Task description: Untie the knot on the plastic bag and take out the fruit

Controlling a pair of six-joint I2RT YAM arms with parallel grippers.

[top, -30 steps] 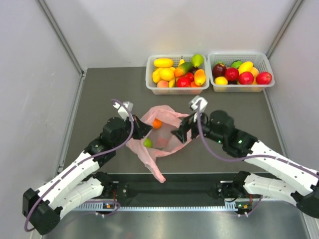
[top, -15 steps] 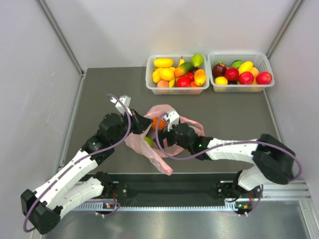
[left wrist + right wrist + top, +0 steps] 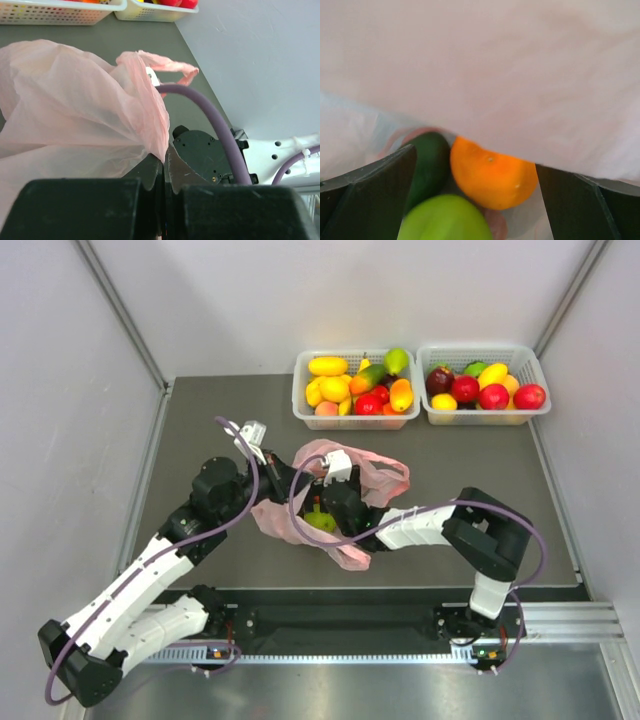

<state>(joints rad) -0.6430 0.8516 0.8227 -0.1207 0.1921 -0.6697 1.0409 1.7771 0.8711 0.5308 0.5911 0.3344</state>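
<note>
The plastic bag point(image 3: 378, 478) now has the right end effector point(image 3: 476, 161) inside, jaws apart beside the orange fruit point(image 3: 492, 176). The left end effector point(image 3: 163, 167) stays clamped on its edge.

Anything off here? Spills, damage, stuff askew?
Nothing stands out. The plastic bag lies crumpled on the table. The left gripper has its jaws shut on the film, and the right gripper, jaws open, reaches in toward the orange fruit and green fruit. The baskets sit upright, nothing spilled.

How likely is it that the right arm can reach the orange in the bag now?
Probably yes: the right gripper is open inside the bag, and the orange lies just ahead of it, with film only overhead.
</note>
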